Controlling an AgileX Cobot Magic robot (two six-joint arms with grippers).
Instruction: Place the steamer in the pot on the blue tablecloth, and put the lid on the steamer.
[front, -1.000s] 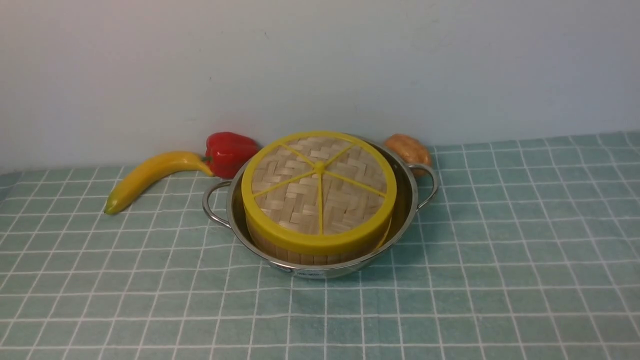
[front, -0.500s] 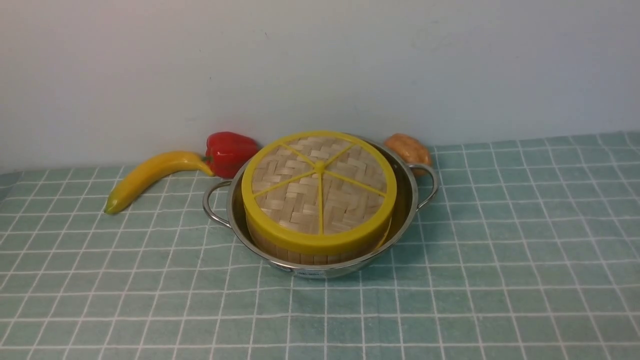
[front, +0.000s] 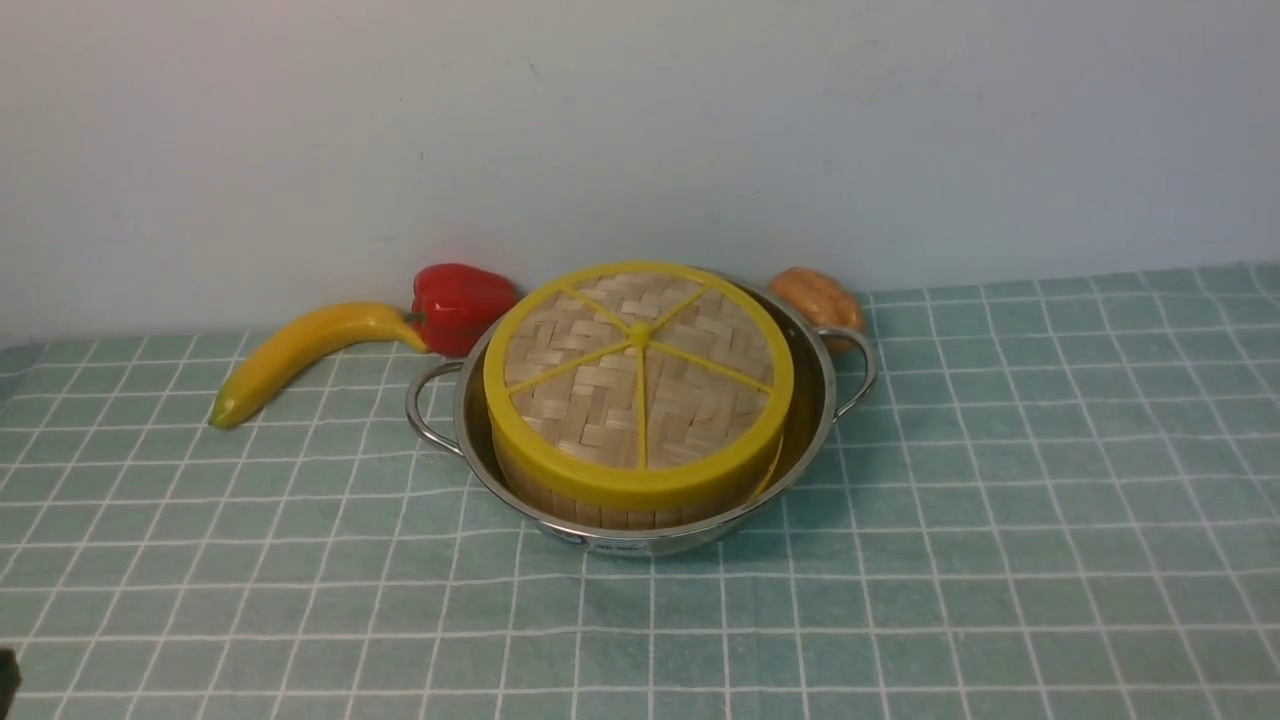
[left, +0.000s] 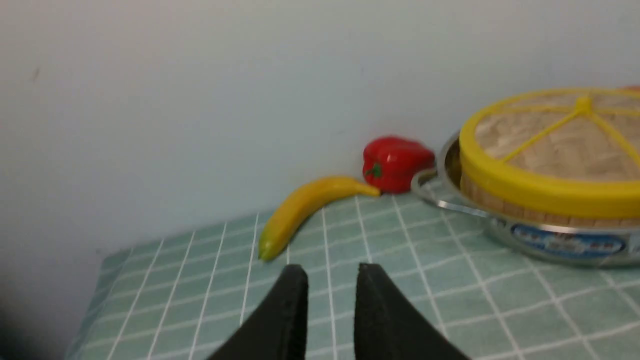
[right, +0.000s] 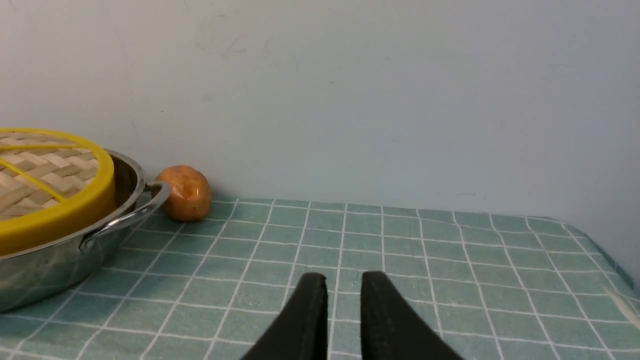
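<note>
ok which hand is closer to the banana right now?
Left. The left hand is held well short of the banana, bare tablecloth between them. The right hand is beyond the pot on its other side, banana out of its view.

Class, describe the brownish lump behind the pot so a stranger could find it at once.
Start at the steel pot in the middle of the blue tablecloth. Behind its right handle, near the wall, sits a potato-like lump. It is brownish-orange, unlike the red pepper and yellow banana opposite.
</note>
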